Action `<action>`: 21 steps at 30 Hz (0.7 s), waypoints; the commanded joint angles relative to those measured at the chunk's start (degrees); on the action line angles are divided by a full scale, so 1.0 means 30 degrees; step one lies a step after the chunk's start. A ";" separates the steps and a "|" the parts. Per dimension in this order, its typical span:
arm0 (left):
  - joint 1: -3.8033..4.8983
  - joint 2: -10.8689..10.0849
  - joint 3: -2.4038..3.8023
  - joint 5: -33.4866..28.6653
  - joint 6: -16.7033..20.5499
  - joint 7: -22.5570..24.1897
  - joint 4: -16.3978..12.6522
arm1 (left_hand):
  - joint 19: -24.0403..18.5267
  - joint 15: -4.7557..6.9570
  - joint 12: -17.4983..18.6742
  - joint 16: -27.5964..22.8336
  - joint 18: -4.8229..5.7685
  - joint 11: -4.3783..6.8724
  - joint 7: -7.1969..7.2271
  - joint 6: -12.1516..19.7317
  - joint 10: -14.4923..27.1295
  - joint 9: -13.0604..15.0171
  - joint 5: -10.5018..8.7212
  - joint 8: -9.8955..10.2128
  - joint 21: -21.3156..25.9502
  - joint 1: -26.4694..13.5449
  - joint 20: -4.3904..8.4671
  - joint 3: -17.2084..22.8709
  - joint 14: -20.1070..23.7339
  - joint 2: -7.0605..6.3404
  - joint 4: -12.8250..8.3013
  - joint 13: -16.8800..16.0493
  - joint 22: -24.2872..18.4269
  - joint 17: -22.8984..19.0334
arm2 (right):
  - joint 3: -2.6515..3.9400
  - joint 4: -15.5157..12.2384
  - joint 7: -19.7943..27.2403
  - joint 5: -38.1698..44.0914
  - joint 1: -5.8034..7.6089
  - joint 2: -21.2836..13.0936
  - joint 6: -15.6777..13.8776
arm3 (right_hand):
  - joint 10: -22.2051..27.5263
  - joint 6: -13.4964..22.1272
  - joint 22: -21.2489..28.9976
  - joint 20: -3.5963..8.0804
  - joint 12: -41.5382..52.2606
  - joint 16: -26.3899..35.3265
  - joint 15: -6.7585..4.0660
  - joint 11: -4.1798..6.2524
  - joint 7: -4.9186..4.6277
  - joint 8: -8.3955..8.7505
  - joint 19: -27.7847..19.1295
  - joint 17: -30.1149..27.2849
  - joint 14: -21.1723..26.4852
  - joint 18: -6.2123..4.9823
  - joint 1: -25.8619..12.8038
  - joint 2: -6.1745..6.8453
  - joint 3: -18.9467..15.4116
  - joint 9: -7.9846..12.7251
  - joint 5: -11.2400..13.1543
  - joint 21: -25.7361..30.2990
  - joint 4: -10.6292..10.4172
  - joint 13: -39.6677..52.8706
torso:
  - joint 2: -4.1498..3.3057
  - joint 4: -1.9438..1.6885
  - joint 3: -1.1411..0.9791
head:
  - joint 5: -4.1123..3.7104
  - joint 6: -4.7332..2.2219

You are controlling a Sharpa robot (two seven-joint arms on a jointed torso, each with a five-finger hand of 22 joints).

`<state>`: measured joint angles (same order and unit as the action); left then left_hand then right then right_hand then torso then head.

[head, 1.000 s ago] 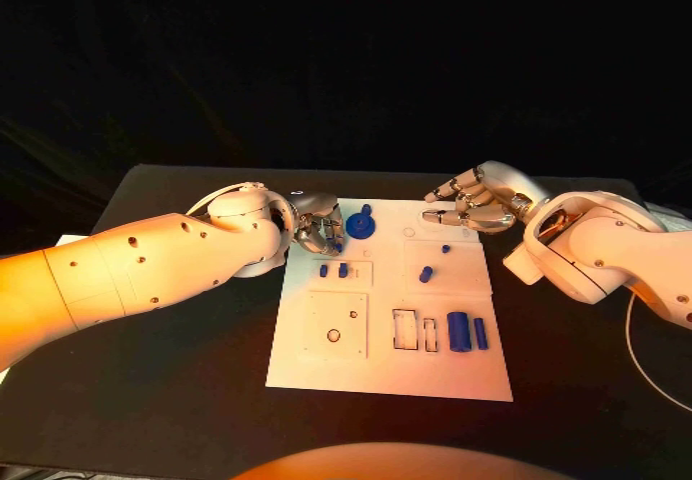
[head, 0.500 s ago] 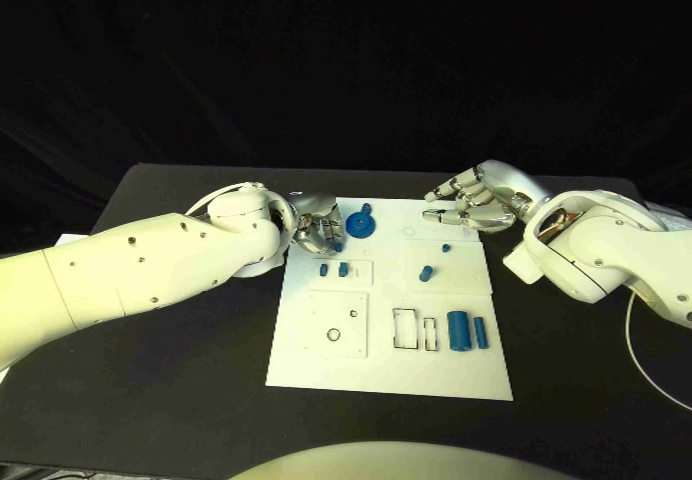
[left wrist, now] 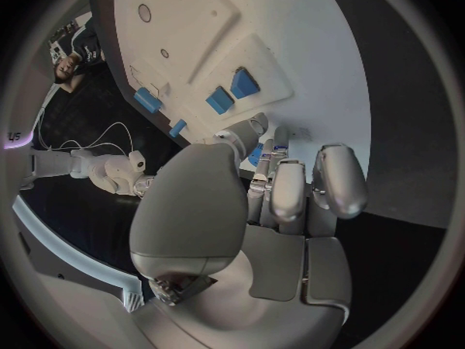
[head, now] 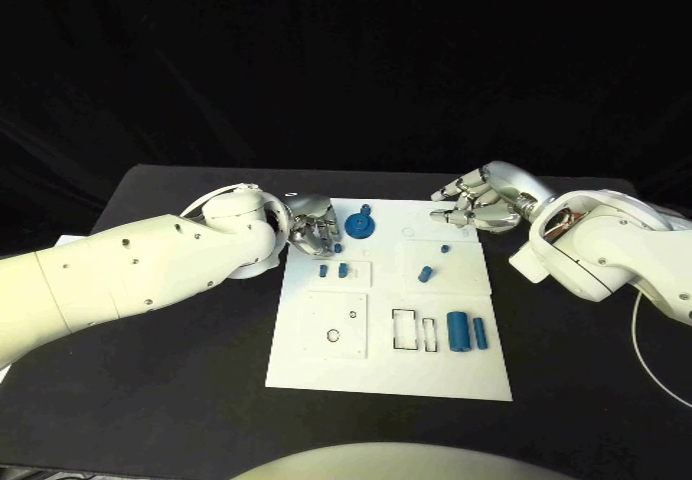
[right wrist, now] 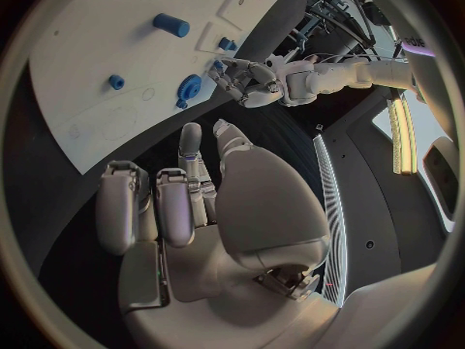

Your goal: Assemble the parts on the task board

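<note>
Left hand: the left hand point(head: 310, 228) hangs over the far left corner of the white board point(head: 387, 375). Its fingers point(left wrist: 291, 190) are curled in, and a small blue piece point(left wrist: 255, 154) shows at the fingertips; it lies on the board there, not held.

Right hand: the right hand point(head: 479, 205) hovers at the far right corner of the board, fingers loosely curled and holding nothing that I can see.

Also near: a round blue disc with a knob point(head: 361, 225) sits on the board just beside the left hand.

Other parts: two small blue blocks point(head: 335, 269) lie in a raised frame in front of the left hand; a short blue peg point(head: 427, 273) and a tiny blue stud point(head: 444, 247) lie mid-board; a larger blue cylinder point(head: 457, 330) and a slim blue bar point(head: 479, 333) lie near the right edge, beside empty rectangular slots point(head: 415, 331).

Table: the board lies flat on a black table point(head: 173, 400).

Handling, my judgement: the parts look like light, stiff plastic, smooth and likely to slip or roll. Small ones want a fingertip pinch across their short sides; the cylinder wants a grip around its middle.
</note>
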<state>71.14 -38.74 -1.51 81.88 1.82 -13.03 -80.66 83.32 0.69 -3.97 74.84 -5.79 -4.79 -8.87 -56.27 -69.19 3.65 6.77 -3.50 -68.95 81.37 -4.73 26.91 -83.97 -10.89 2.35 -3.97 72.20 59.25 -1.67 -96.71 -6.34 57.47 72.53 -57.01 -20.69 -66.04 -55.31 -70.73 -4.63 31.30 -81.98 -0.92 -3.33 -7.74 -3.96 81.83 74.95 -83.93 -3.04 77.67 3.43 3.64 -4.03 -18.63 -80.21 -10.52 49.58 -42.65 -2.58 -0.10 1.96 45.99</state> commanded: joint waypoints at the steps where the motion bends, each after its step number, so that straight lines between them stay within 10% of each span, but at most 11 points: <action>1: 0.0006 -0.0192 0.0019 -0.0084 0.0384 -0.0018 -0.0212 | 0.0010 -0.0132 0.0099 0.0076 0.0319 -0.0020 -0.0016 0.0109 0.0155 0.0001 -0.0066 -0.0010 0.0098 -0.0176 -0.0183 0.0160 -0.0267 -0.0067 0.0014 0.0020 -0.0052 -0.0039 | 0.0002 0.0267 -0.0700 0.2118 -0.0012 -0.0091 0.0974 | 0.0796 -0.0530 0.0213 0.0061 -0.1415 0.0168 -0.0132 0.0067 -0.0193 -0.0142 -0.0197 0.0934 -0.1135 -0.0348 0.0752 -0.0059 0.0447 -0.0043 0.0521 0.0174 0.0334 -0.1224 | 0.0014 -0.0001 0.0015 | -0.0051 -0.0048; 7: 0.0051 -0.1036 0.0101 -0.2272 0.2570 0.0990 -0.0614 | -0.0323 -0.0149 -0.0080 0.0262 0.0164 -0.0044 -0.0049 -0.1134 -0.0101 0.0219 -0.0018 -0.0572 0.0799 0.0530 -0.0238 0.1156 -0.0207 0.0370 -0.0533 -0.0080 -0.0549 0.0245 | 0.0006 0.0661 -0.1696 0.6724 -0.0012 -0.0192 0.2491 | 0.1329 -0.1754 0.0534 -0.0116 -0.5812 0.0543 -0.0033 -0.0122 -0.0073 -0.0324 -0.0242 0.0489 -0.1087 -0.0395 0.2467 0.0302 0.2768 -0.0085 0.1812 0.0399 0.1160 -0.6078 | 0.0020 0.0004 0.0003 | -0.0327 -0.0289; 14: 0.0054 -0.2224 0.0114 -1.4152 0.6224 0.6330 -0.0898 | -0.3182 -0.0393 -0.0427 -0.3111 -0.0968 -0.0192 -0.0278 -0.1639 0.0106 0.0135 -0.0149 -0.0728 0.6755 -0.0350 -0.0448 0.1248 0.2242 0.0437 -0.0309 -0.0122 -0.5024 -0.5320 | 0.0006 0.0433 -0.2786 1.2131 -0.0265 -0.0097 0.4103 | 0.0397 -0.2898 0.1141 -0.0153 -0.8083 0.0849 -0.0013 0.0000 0.0325 -0.0237 -0.0407 0.0139 -0.1075 -0.0514 0.2084 0.1283 0.5130 -0.0105 0.3646 0.0806 0.1392 -1.0156 | -0.0019 0.0015 0.0038 | -0.0859 -0.0502; 21: -0.0234 -0.3281 -0.0026 -2.5271 0.6061 1.0423 -0.1915 | -0.4499 -0.0454 -0.0806 -0.4489 -0.1388 -0.0256 -0.0303 -0.1556 0.0374 0.0103 -0.0187 -0.0717 0.9355 -0.0831 -0.0562 0.0275 0.3466 0.0610 -0.0092 -0.0186 -0.6886 -0.7502 | 0.0004 0.0688 -0.3268 1.4195 -0.0680 0.0520 0.4541 | 0.0291 -0.2951 0.1861 -0.0100 -0.8749 0.1242 -0.0090 0.0011 0.0408 0.0059 -0.0616 -0.0335 -0.1015 -0.0638 0.1602 0.1799 0.6070 -0.0049 0.3973 0.1287 0.1513 -1.1810 | -0.0020 -0.0013 0.0015 | -0.0953 -0.0575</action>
<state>70.64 -48.32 -1.56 32.14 17.93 8.20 -85.70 70.10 -0.54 -6.27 61.52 -8.92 -5.61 -9.60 -61.11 -68.37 4.03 6.39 -5.64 -41.19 79.42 -6.46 27.95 -73.92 -8.92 2.05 -4.50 51.75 36.97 -1.67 -94.77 -13.81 92.64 70.63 -55.69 -10.16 -64.93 -64.09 -65.24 -5.04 5.20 -78.45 -0.92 -3.40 -6.74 -3.96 80.40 74.02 -83.92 -4.42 82.65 8.32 21.68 -4.22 -6.86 -76.55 -5.93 14.36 -42.69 -2.55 -0.06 -0.82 44.34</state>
